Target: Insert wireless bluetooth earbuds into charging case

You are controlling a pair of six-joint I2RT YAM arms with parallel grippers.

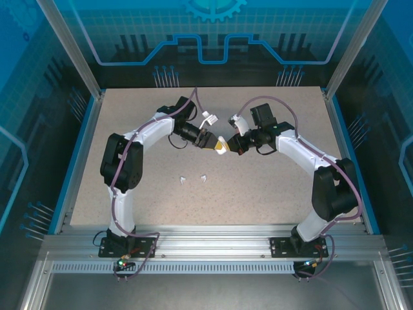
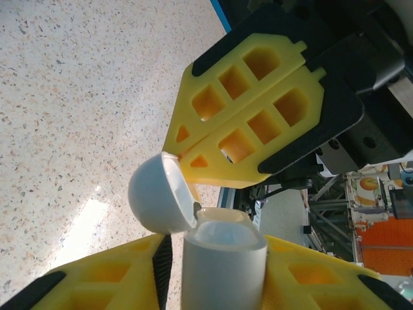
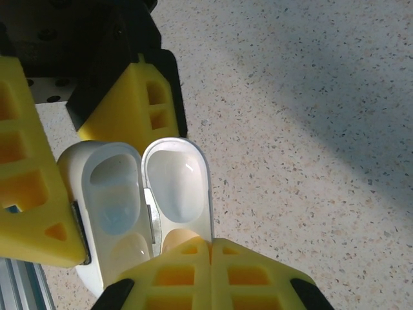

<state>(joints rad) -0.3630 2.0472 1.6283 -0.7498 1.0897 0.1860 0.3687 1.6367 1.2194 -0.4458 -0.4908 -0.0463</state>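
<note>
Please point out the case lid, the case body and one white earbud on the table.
case lid [image 3: 177, 187], right wrist view, its hollow inside.
case body [image 2: 219, 278], left wrist view, its outer wall.
white earbud [image 1: 183, 179], top external view, its middle.

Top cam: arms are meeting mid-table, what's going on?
The left gripper holds the white charging case mid-table, its lid hinged open and both wells empty. The right gripper is shut, its tips at the lid's rim. Two white earbuds lie on the table nearer the bases, not yet inserted.
</note>
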